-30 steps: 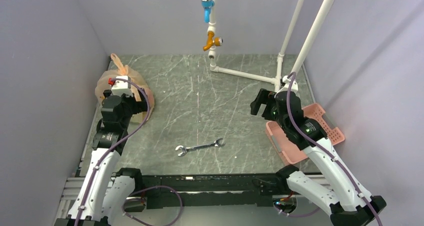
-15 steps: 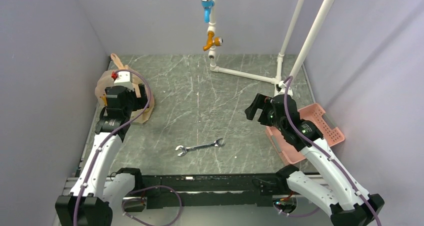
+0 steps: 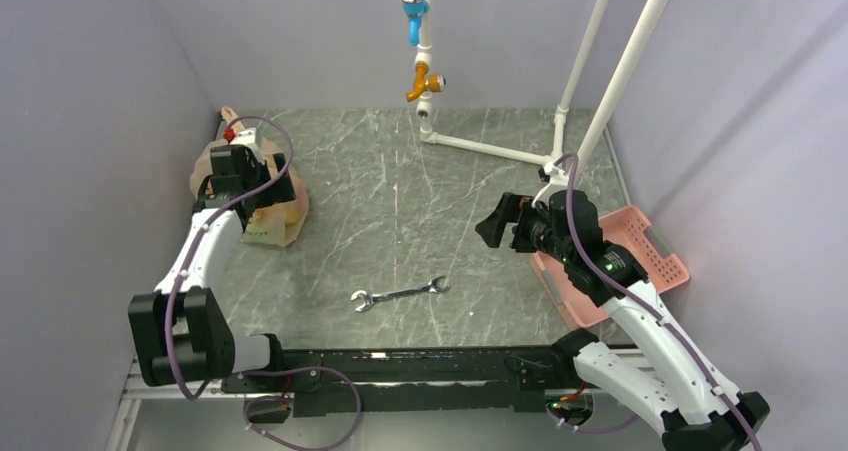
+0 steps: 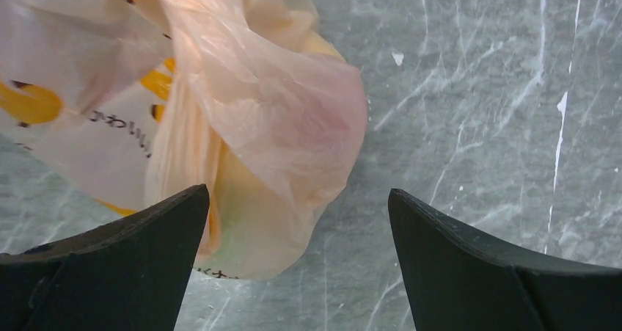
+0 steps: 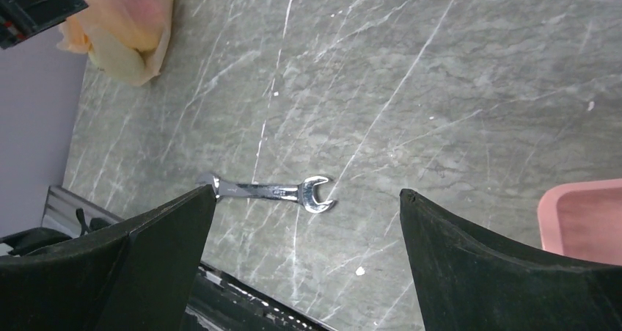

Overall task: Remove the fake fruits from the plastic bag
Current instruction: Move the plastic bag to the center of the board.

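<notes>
The peach-orange plastic bag (image 3: 270,216) lies crumpled at the far left of the table, against the left wall. It fills the upper left of the left wrist view (image 4: 242,103), with yellow-orange printed spots, and shows in the top left corner of the right wrist view (image 5: 128,23). No fruit shows outside it; a greenish tint shows through the film. My left gripper (image 3: 245,176) hangs open right above the bag, jaws wide apart (image 4: 297,199). My right gripper (image 3: 495,221) is open and empty above the table's right-middle (image 5: 308,195).
A steel wrench (image 3: 400,293) lies near the front middle, also in the right wrist view (image 5: 275,191). A pink slotted basket (image 3: 655,256) stands at the right edge. A white pipe frame (image 3: 490,149) with blue and orange valves stands at the back.
My left arm has lowered its gripper over the bag. My right gripper has moved left and a little nearer, away from the basket.
</notes>
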### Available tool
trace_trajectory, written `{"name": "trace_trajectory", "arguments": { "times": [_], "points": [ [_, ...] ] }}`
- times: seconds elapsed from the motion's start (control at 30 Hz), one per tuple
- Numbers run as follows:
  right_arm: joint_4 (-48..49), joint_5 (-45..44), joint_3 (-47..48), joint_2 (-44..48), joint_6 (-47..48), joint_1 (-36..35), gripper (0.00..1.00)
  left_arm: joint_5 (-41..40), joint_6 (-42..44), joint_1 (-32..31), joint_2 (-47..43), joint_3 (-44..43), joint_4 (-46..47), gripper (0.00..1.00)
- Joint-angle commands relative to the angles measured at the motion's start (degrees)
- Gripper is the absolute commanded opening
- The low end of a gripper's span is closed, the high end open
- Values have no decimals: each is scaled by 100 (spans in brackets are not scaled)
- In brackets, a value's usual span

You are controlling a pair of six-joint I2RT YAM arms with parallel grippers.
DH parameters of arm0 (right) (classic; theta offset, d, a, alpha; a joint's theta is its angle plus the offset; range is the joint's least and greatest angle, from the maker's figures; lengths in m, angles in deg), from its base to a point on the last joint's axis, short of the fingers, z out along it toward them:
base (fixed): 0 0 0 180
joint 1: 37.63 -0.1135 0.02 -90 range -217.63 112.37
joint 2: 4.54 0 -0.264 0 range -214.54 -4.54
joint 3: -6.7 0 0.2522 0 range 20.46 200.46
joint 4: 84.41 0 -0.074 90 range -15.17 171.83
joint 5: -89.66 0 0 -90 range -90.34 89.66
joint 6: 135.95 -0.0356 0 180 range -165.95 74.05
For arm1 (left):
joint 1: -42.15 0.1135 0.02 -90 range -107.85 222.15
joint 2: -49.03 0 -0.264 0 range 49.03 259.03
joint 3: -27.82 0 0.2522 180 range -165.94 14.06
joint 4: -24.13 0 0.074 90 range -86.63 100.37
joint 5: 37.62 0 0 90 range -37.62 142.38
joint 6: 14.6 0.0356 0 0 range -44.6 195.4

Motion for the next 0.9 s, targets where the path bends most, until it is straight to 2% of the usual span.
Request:
{"name": "trace_trajectory", "arguments": {
  "times": [0.0, 0.17, 0.43, 0.5, 0.6, 0.63, 0.87],
  "points": [
    [372, 381, -3, -96, 79, -18, 100, 775, -143, 105, 313, -291, -62, 98],
    [503, 519, -62, -188, 17, -11, 100, 920, -94, 103, 633, -420, -199, 83],
    [538, 658, -98, -319, -65, -13, 100, 844, -1, 99, 936, -627, -499, 47],
    [563, 668, -154, -324, -106, -12, 100, 858, 28, 88, 993, -670, -591, 33],
    [524, 742, -207, -398, -175, -19, 100, 768, 190, -71, 1101, -805, -800, 5],
    [483, 769, -196, -445, -182, -13, 100, 686, 259, -173, 1137, -870, -890, 0],
    [391, 768, -178, -526, -183, -15, 100, 686, 554, -1210, 932, -892, -1081, 0]
  ]
}}
